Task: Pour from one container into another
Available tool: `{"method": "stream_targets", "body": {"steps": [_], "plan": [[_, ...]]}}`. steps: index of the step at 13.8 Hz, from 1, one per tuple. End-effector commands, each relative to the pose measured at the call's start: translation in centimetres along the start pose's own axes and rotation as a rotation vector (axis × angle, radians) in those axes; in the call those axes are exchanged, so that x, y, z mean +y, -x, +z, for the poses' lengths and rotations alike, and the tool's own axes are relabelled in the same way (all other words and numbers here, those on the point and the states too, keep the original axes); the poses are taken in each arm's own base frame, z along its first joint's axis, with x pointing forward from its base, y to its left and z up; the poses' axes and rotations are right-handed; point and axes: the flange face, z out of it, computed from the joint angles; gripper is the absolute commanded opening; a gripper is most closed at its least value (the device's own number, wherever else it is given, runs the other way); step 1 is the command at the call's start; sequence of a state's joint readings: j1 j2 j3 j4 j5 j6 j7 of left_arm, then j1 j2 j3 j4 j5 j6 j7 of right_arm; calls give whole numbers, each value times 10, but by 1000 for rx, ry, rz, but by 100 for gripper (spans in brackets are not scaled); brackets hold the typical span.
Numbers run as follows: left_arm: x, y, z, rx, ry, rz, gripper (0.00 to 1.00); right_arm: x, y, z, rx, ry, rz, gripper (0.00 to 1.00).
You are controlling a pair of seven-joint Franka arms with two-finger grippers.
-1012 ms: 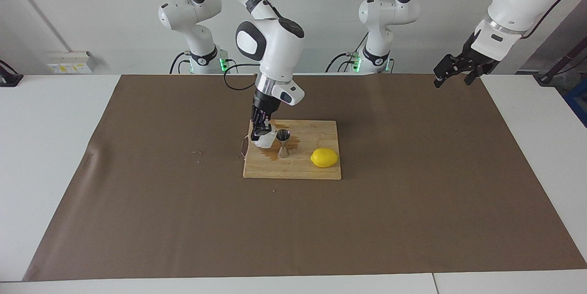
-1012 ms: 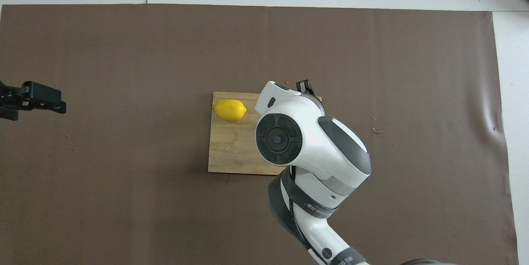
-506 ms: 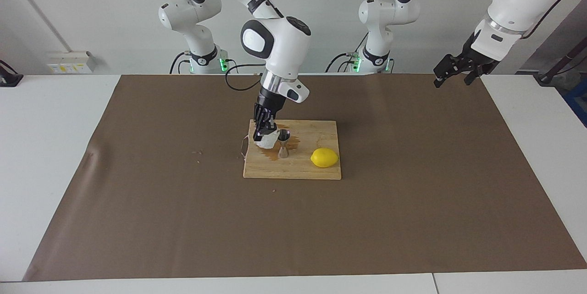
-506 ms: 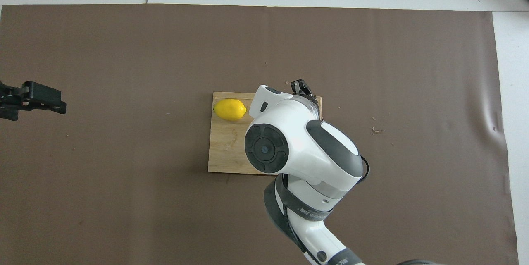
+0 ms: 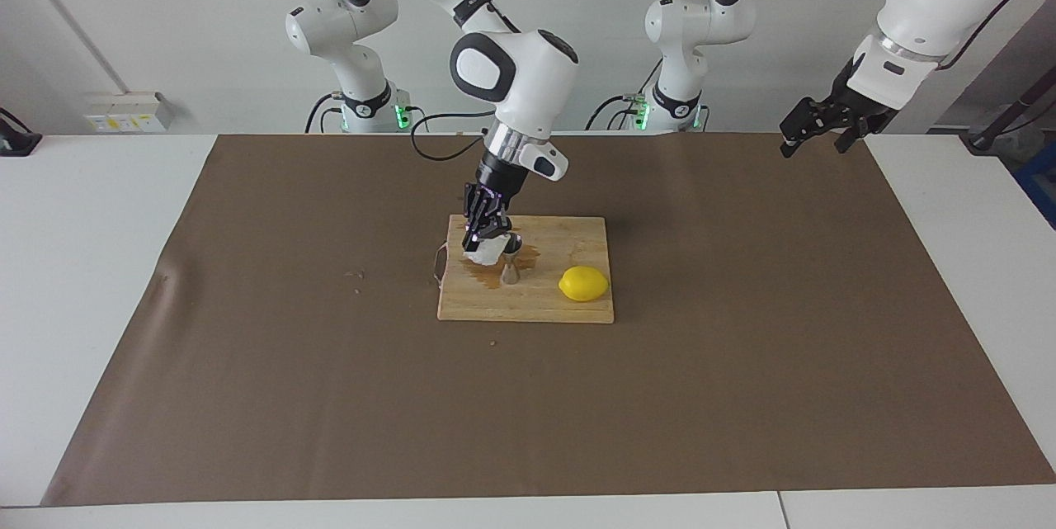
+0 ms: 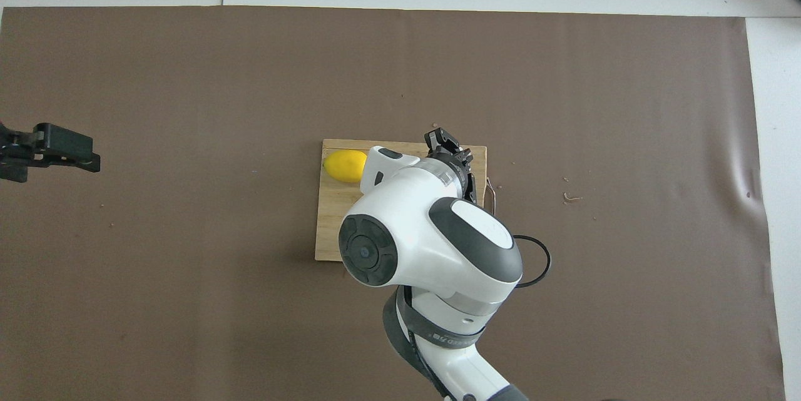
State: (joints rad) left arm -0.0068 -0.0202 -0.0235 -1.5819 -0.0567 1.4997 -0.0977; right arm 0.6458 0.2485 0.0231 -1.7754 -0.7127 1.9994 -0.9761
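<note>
The right gripper (image 5: 485, 242) is tilting the clamped glass cup (image 5: 484, 252) over the jigger (image 5: 511, 258) to pour. The left gripper (image 5: 817, 133) is waiting, fingers apart.

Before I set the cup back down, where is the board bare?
Bare wood on the cutting board lies along its edge farthest from the robots, and between lemon and jigger. It is crowded where the right hand tilts the glass cup over the jigger.

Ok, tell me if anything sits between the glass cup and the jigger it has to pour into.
Nothing visible does. The right claw holds the glass cup tilted right against the top of the jigger on the cutting board. The lemon lies beside the jigger, toward the left arm's end. The left claw waits, open.
</note>
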Motion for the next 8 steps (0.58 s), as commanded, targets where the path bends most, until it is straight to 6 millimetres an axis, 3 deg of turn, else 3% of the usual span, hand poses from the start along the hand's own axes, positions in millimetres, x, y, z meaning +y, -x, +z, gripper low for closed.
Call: {"method": "stream_targets", "body": {"steps": [1, 4, 6, 8], "plan": [[-2, 3, 0, -9, 12, -2, 100, 5, 0, 2, -55, 8, -15, 0], [-2, 4, -1, -8, 12, -2, 100, 4, 0, 4, -69, 10, -22, 0], [-2, 3, 0, -9, 12, -2, 100, 3, -13, 17, -114, -6, -50, 0], [-2, 4, -1, -8, 12, -2, 100, 13, -23, 11, -160, -3, -58, 0]]}}
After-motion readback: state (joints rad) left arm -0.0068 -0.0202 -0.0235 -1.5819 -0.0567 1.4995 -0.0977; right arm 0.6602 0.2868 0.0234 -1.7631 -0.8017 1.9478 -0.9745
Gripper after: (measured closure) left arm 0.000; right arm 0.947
